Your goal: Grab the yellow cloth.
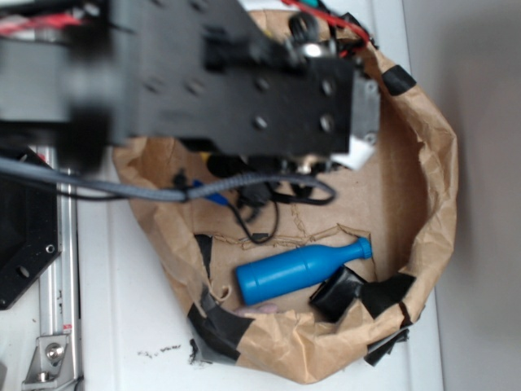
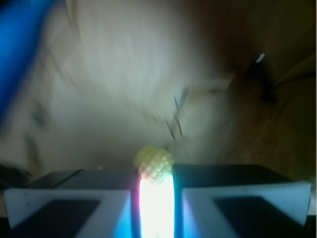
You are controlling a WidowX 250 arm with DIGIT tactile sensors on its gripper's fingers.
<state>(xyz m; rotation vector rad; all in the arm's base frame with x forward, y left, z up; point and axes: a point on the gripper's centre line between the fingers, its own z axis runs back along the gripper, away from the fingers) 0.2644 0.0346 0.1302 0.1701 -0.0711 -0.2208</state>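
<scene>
The yellow cloth (image 2: 154, 166) shows only in the wrist view, as a small waffled knob of fabric pinched between the two pale fingers (image 2: 69, 208) of the tool (image 2: 155, 198), with an overexposed glow below it in the narrow gap. The tool is clenched on the cloth. In the exterior view the cloth is hidden under the black arm (image 1: 236, 81), which hangs over the far part of the brown paper basin (image 1: 431, 187). A blue bottle (image 1: 301, 271) lies on the paper floor nearer the camera, apart from the arm, with black tape (image 1: 338, 293) patches just beside it and along the rim. The white desk (image 1: 122, 309) carries the basin. The grasp step looks made. The wrist view is blurred, so the arm may be moving. Next calls for a steady lift, keeping the jaws closed, since only a small fold seems held and could slip.
</scene>
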